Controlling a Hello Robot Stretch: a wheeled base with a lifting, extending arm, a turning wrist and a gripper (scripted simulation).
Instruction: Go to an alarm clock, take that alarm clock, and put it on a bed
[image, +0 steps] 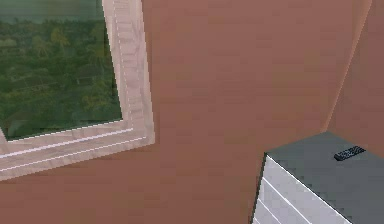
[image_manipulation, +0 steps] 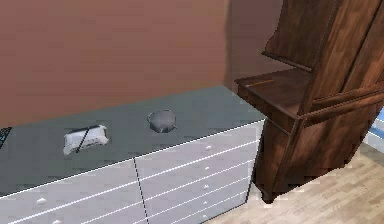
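- Brown wall behind, grey dresser surface (image_manipulation: 205, 108) in front, and near its middle sits a small round grey thing (image_manipulation: 162, 120). That's my best bet for the alarm clock, though it's too small to call for sure.
- If it is the clock, expect it to be light and rigid, with a smooth casing that may slip and perhaps a fragile face. I'd take it across the sides of the body, low down, not by the front.
- Gripper: I cannot tell its state from these views.
- Left of the round thing, well apart on the same surface, lies a white boxy object (image_manipulation: 85, 139) with a dark stripe. What it is, hard to say.
- At the far left edge a dark flat item (image_manipulation: 3, 136) is cut off. The forward view has a similar dark flat piece (image: 349, 153) on the dresser corner (image: 300, 170).
- White drawers (image_manipulation: 190, 165) run below the surface.
- A dark wooden cabinet (image_manipulation: 320, 90) stands just right of the dresser, its top cut off.
- A white-framed window (image: 130, 80) with greenery fills the forward view's left.
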